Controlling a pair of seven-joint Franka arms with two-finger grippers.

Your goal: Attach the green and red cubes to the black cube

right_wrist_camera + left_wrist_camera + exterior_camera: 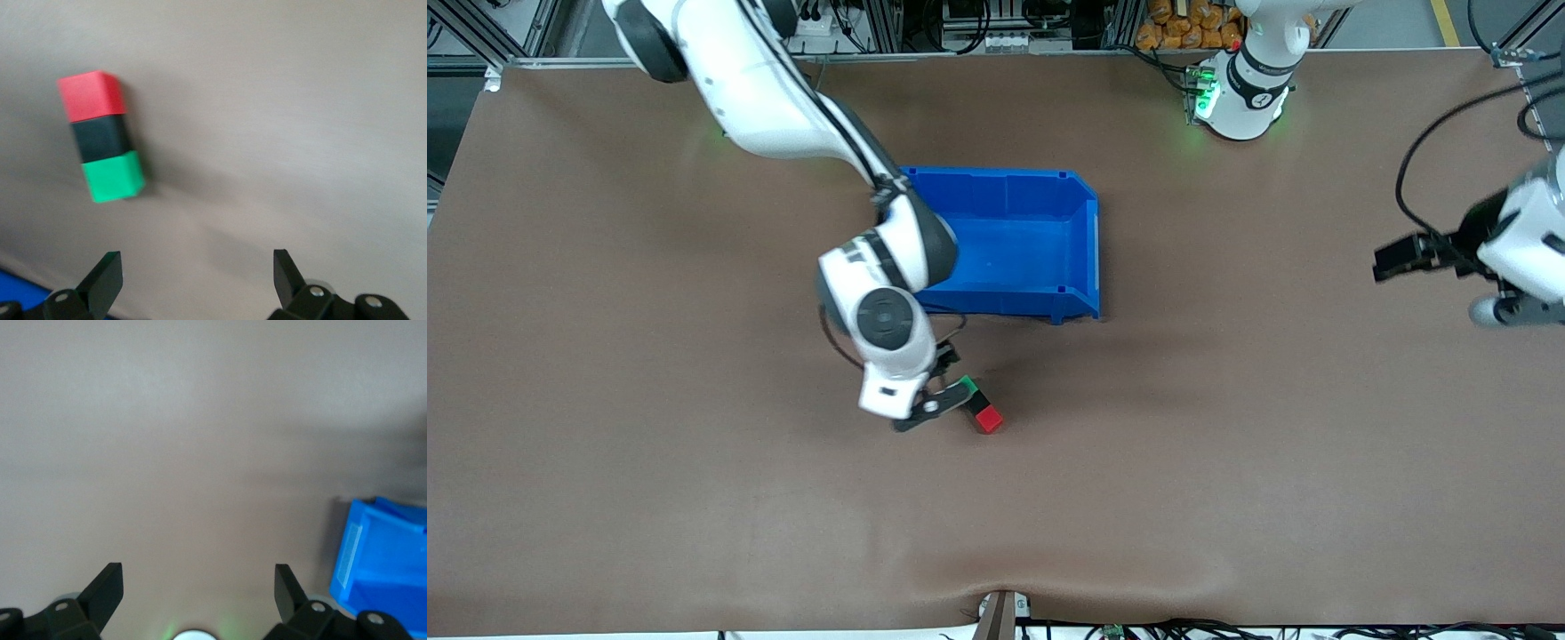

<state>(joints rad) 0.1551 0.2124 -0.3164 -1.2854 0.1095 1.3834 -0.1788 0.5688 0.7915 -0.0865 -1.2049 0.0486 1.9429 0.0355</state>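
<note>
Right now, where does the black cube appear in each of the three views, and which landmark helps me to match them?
Front view: the black cube lies on the table between the green cube and red cube, touching both, nearer to the camera than the blue bin.
Left wrist view: not in it.
Right wrist view: black cube in the middle of the same row.
Shared landmark: the blue bin, partly visible in each view.

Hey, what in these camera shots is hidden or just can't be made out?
- Front view: the right end effector covers part of the green cube, and the black cube mostly shows.
- Front view: the left end effector is too small to read its fingers.
- Left wrist view: the blue bin is cut off by the frame edge.
- No view shows whether the cubes, including the red cube, are locked together.
</note>
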